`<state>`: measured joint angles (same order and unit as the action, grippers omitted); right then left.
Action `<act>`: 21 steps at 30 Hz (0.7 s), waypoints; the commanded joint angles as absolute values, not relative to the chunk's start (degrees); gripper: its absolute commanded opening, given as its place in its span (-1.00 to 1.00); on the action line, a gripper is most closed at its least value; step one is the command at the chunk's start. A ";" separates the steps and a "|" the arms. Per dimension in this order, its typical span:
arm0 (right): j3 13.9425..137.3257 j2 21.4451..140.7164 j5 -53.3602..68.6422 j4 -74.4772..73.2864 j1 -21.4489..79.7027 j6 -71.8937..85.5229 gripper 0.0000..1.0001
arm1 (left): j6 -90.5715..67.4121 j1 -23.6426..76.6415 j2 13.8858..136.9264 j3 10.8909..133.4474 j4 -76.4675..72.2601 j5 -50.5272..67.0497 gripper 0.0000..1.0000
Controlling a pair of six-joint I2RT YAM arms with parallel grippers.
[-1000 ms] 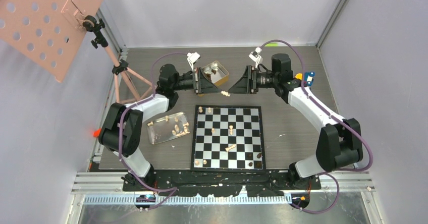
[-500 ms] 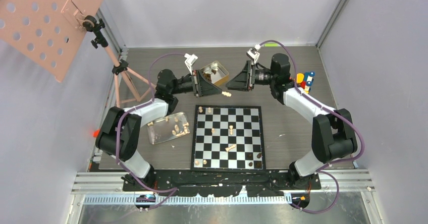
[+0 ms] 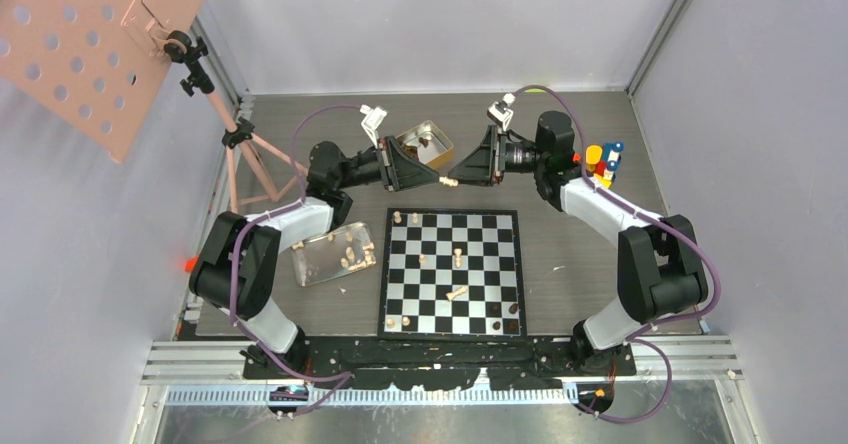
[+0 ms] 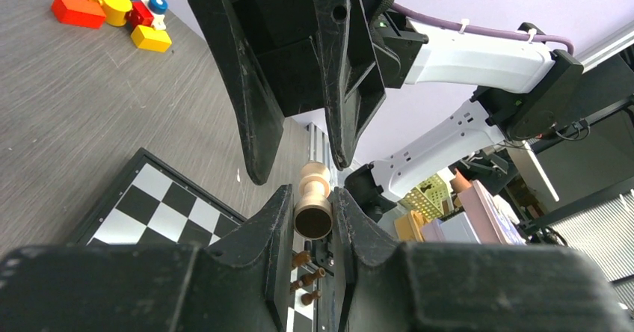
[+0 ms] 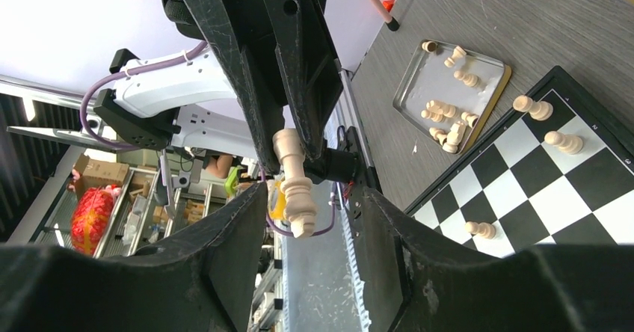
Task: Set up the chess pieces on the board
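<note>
1. Pink perforated panel (image 3: 90,34) on a tripod fills the upper left of our overhead view. Neither wrist camera catches it.
2. Left of centre we see the metal tray (image 3: 312,267) holding loose pale chessmen (image 3: 352,254). The right wrist view puts the tray (image 5: 486,66) at upper right and shows most of those chessmen (image 5: 441,111) lying on their sides, which the overhead view blurs.
3. At upper centre the left gripper (image 3: 438,178) is clamped narrow on a single pale chessman (image 3: 448,181), held in the air just past the far edge of the board (image 3: 480,254). From its own camera, the left gripper (image 4: 312,194) has both fingers pressed on the base end of the pale chessman (image 4: 314,201).
4. Just behind it sits the gold tin (image 3: 437,144); it holds dark chessmen.
5. The right gripper (image 3: 457,176) faces the left one, tip to tip. Its own view shows the right gripper (image 5: 310,194) half open and straddling the head end of the pale chessman (image 5: 294,175), with a clear gap on the frame's right.
6. Overhead, the board carries a few standing pale pieces, one toppled near the centre, and dark chessmen (image 3: 505,316) at its lower right. The left wrist view glimpses the board (image 4: 161,201) at lower left.
7. Toy blocks (image 3: 602,157) sit at upper right overhead. The left wrist view shows the toy blocks (image 4: 112,3) red, yellow and blue.
8. Print on the cardboard box (image 5: 97,175) is too blurred for us to read.
</note>
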<state>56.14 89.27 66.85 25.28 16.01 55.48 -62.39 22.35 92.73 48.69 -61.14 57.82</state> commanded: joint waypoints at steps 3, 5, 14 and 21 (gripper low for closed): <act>56.41 87.78 68.43 28.08 16.66 55.52 0.03 | -60.41 22.26 91.14 48.18 -65.86 56.18 -1.00; 56.57 87.69 68.57 28.10 16.96 55.57 -0.03 | -59.94 22.24 91.23 47.96 -65.85 55.91 -1.00; 56.86 87.23 69.19 28.12 17.66 55.80 -0.22 | -57.80 22.24 91.01 46.96 -65.62 54.78 -0.97; 57.63 87.00 69.47 24.93 17.60 53.23 -0.54 | -55.89 21.84 90.04 45.96 -64.43 54.49 -0.96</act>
<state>56.12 89.27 67.75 25.02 17.28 55.42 -59.18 22.37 92.36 47.00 -62.43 55.90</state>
